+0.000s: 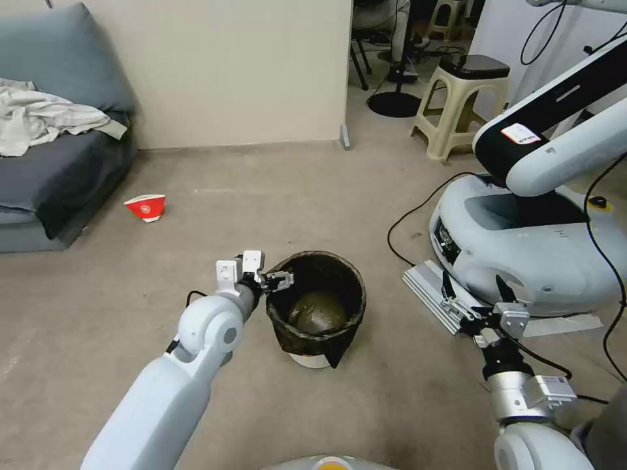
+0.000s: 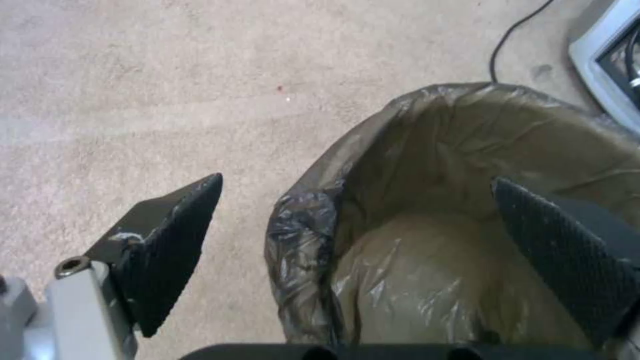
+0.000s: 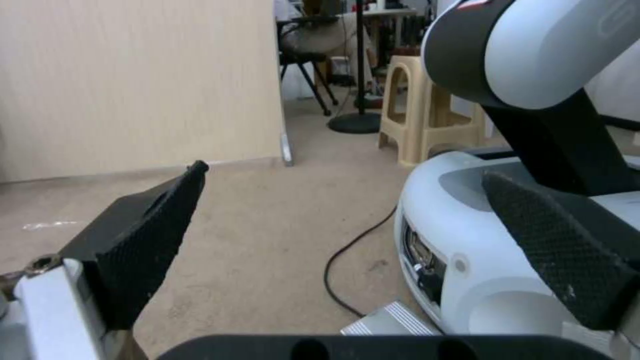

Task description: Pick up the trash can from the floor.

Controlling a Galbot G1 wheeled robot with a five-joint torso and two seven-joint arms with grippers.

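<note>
left gripper straddling the trash can rim, grasp not yet closed

the floor (image 1: 418, 163) is a flat beige-grey matte surface with faint scuffs. on the right stands a second robot (image 1: 522, 248), smooth grey-white shells on a rounded base, with a black cable (image 1: 408, 219) looping across the floor toward it. on the far left is a grey sofa (image 1: 46, 176) of soft fabric.

the trash can (image 1: 318, 310) stands upright near the middle of the floor, close in front of the robot. it is round and white at the base, lined with a thin crinkly black bag folded over the rim.

the left gripper (image 1: 271, 282) is at the can's left rim. in the left wrist view its fingers (image 2: 175, 235) are spread wide, one outside the wall and one over the opening, so the rim lies between them without contact. the pads are dark, wedge-shaped and cross-hatched.

the right gripper (image 1: 475, 299) hangs idle near the right, well apart from the can, also spread.

a small red-and-white paper cup (image 1: 146, 207) lies tipped on the far left floor.

risks, as judgement:
- the bag is slick and loose; closing on film alone could let it slide off the wall and leave the can behind.
- a one-sided rim grasp would probably tilt the can on lift.
- a shallow bite could slip off the rim.
</note>
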